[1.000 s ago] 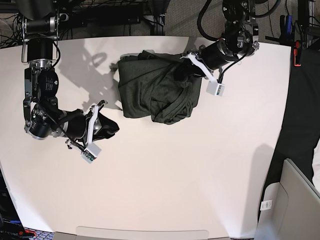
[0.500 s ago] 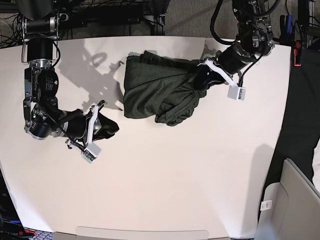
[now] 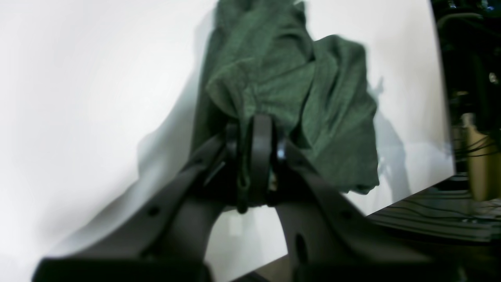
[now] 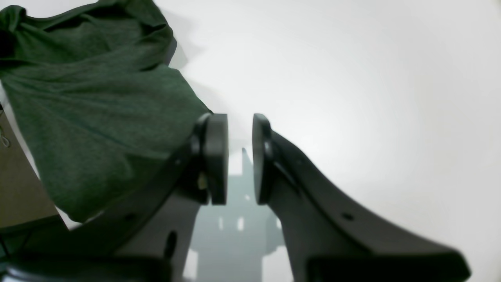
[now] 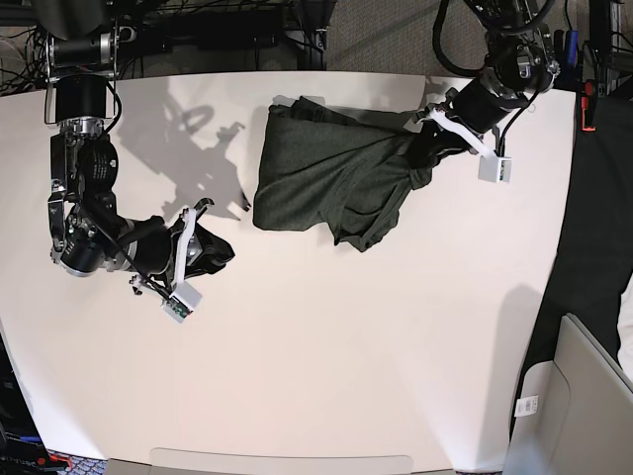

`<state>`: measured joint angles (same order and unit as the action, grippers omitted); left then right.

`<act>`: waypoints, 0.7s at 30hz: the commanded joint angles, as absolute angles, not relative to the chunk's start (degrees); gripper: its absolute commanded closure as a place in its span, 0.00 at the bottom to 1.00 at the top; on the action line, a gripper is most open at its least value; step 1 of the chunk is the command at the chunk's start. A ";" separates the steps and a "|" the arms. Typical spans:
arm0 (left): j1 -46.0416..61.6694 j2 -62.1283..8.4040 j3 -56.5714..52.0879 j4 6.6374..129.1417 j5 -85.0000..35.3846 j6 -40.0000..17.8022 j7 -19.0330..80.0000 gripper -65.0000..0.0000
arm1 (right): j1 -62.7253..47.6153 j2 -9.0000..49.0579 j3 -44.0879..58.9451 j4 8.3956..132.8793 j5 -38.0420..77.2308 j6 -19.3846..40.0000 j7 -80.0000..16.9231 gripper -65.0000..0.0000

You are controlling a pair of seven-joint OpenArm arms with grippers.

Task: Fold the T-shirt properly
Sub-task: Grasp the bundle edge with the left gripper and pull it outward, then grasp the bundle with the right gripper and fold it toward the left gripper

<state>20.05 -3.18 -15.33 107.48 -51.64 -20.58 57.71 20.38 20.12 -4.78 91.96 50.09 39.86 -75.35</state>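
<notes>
A: What does the left gripper [image 3: 254,156] do at this moment?

B: Its jaws are closed on a bunch of the T-shirt [image 5: 331,183]. In the left wrist view the green fabric is pinched between the two pads, and the cloth hangs away from them in deep wrinkles.

A: And the right gripper [image 4: 239,156]?

B: It holds nothing. There is a narrow gap between its pads, and through the gap I see only the bare white table [image 4: 352,78]. In the base view it is well above the table, left of the middle, well apart from the shirt.

A: Where does the shirt lie?

B: Near the far edge of the table, a little right of the middle. One side is pulled into a point toward the far right corner, where the left gripper [image 5: 427,148] has it. The rest is a crumpled heap, partly doubled over itself.

A: So how much of the folding is done?

B: I judge very little. No clean fold is visible, and I cannot tell the sleeves or the hem from the body. The shirt is not spread flat, so I think the flattening, the folding of the sleeves and the folding of the body all remain.
</notes>
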 commanded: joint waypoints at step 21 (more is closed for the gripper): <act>18.95 -3.47 -15.78 101.41 -52.53 -20.70 57.01 0.61 | 39.87 8.04 -32.84 87.34 29.76 40.00 -68.44 0.56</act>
<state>18.96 -3.14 -15.53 100.14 -51.42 -20.29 57.60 38.06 7.92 -33.36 86.67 29.74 40.03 -69.12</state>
